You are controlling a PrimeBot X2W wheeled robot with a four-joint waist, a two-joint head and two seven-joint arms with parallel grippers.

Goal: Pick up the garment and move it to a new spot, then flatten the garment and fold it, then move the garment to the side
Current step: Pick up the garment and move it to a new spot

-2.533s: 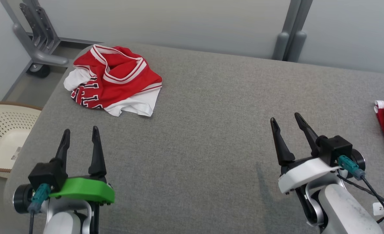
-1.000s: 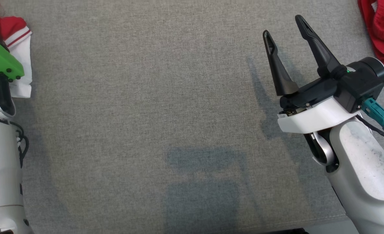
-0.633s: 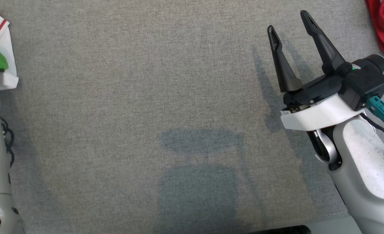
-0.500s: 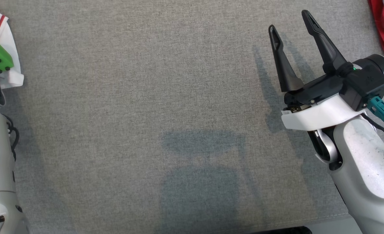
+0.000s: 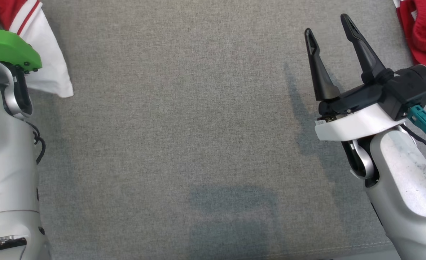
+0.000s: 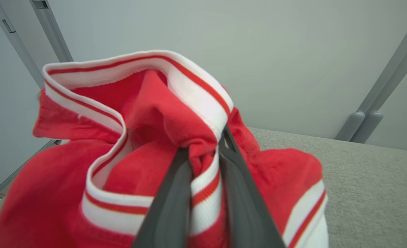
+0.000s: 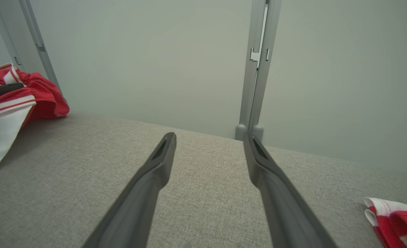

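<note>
one crumpled ribbed garment (image 6: 51, 179) in left claw (image 6: 205, 144)

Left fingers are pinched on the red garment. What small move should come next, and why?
Probably lift the left gripper a little and carry the garment toward the grey surface in the middle: its trim is pinched between the fingers, and the right gripper stands open beside that spot.
</note>
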